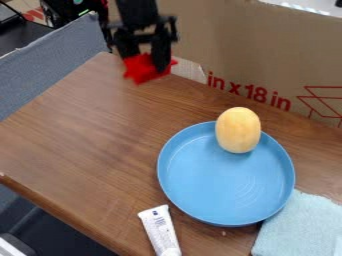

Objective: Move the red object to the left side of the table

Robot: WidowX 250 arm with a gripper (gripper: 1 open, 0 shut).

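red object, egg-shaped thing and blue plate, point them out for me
red object [142,68]: camera view, on its red body showing below the gripper.
egg-shaped object [238,130]: camera view, middle of its tan surface.
blue plate [214,195]: camera view, bare part of the plate's floor.

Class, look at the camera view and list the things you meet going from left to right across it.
gripper holding the red object → white tube → egg-shaped object on the blue plate → light blue cloth
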